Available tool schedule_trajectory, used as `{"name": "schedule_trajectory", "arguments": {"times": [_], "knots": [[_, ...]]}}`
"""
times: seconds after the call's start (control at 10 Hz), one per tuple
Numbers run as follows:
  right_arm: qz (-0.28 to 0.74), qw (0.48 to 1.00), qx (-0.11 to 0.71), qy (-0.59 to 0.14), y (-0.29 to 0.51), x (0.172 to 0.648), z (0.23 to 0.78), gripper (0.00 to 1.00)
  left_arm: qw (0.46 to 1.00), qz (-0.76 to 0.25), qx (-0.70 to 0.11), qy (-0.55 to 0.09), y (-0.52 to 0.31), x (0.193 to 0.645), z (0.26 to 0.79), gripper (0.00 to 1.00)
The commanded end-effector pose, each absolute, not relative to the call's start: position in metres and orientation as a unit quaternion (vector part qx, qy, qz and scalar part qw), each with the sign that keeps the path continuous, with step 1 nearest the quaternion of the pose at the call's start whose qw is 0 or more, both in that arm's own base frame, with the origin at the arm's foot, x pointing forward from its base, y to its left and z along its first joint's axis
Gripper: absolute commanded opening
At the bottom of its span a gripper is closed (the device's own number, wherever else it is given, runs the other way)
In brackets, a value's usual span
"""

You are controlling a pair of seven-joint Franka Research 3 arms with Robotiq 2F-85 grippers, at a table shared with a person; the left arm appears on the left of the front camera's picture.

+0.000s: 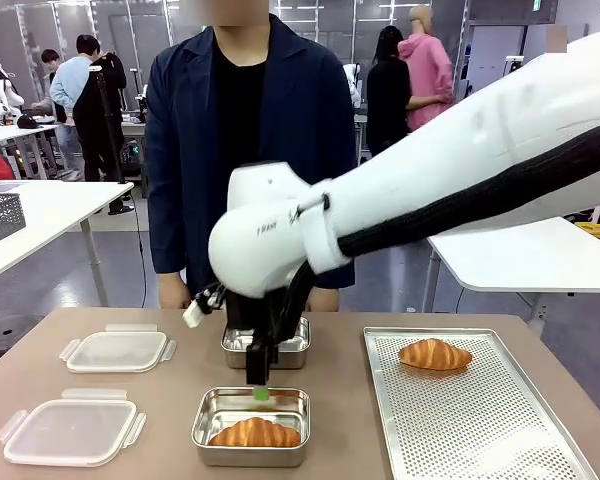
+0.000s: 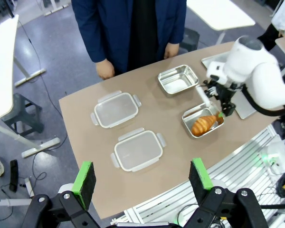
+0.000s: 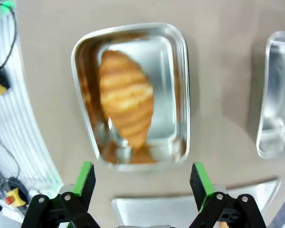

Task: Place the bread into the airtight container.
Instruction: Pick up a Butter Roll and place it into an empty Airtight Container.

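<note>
A croissant, the bread, lies inside the nearer steel airtight container at the table's front middle. My right gripper hangs open just above that container, with nothing between its green pads. From the left wrist view the same croissant sits in its container, below the right arm. A second croissant rests on the perforated metal tray at the right. My left gripper is open and high above the table, holding nothing.
An empty steel container stands behind the filled one. Two clear plastic lids lie on the left of the table. A person stands at the far edge, a hand hanging near it.
</note>
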State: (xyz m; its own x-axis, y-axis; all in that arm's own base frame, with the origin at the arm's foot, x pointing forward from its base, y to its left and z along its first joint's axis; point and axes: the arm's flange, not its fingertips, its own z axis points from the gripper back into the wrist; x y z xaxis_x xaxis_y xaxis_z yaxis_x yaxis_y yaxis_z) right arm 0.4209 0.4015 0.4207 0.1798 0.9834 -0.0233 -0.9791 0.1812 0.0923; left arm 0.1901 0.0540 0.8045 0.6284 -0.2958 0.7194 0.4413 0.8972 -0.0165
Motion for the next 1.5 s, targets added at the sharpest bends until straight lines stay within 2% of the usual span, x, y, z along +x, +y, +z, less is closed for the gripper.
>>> {"name": "schedule_trajectory", "arguments": {"times": [0.0,0.3,0.5,1.0,1.2,1.4], "knots": [[0.613,0.788,0.043,0.049,0.354,0.403,0.463,1.00,0.896,-0.209,-0.098,-0.380,0.053,0.190,0.805,1.00],[0.546,0.832,0.100,0.003,0.255,0.374,0.523,1.00,0.896,-0.209,-0.098,-0.380,0.053,0.190,0.805,1.00],[0.493,0.858,0.139,-0.033,0.184,0.340,0.556,1.00,0.896,-0.209,-0.098,-0.380,0.053,0.190,0.805,1.00],[0.335,0.922,0.174,-0.087,0.049,0.245,0.642,1.00,0.896,-0.209,-0.098,-0.380,0.053,0.190,0.805,1.00],[0.276,0.937,0.161,-0.139,0.012,0.204,0.679,1.00,0.896,-0.209,-0.098,-0.380,0.053,0.190,0.805,1.00],[0.251,0.945,0.115,-0.173,0.006,0.185,0.711,1.00,0.896,-0.209,-0.098,-0.380,0.053,0.190,0.805,1.00]]}}
